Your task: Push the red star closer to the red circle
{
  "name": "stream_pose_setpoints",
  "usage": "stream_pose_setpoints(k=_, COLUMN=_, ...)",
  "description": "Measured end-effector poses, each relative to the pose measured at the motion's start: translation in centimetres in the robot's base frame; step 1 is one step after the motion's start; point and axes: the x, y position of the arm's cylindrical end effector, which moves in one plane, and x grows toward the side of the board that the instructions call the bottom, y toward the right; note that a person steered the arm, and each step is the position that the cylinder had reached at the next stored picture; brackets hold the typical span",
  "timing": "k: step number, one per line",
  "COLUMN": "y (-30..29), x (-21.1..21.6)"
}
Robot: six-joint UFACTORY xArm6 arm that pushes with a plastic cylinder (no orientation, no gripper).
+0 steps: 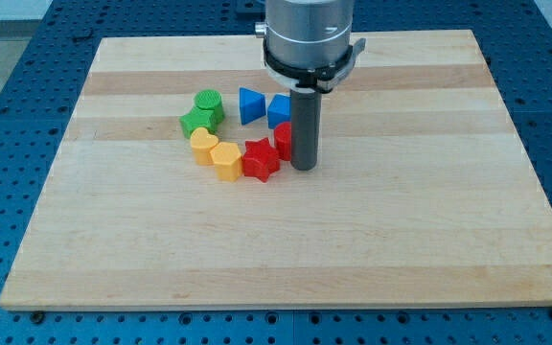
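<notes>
Since our tool, a plain rod with no jaws to part or close, has my tip (303,168) just beside the red circle (283,140), the red star (261,160) beyond it toward the view's left, we should circle round and push rightward.

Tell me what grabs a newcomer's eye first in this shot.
The big silver arm head hanging from the view's top, with my tip planted right of the red star and partly hiding the red circle. Next, the tight arc of coloured blocks left of the rod: green blocks, two blue blocks, a yellow block and a yellow heart.
</notes>
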Motion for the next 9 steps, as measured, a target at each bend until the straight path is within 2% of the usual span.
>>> stream_pose_setpoints(k=2, y=0.0, x=0.5)
stream_pose_setpoints(k=3, y=0.4, x=2.2)
stream_pose_setpoints(k=5, y=-2.5, x=5.1)
stream_pose_setpoints(k=9, y=-3.3, x=3.2)
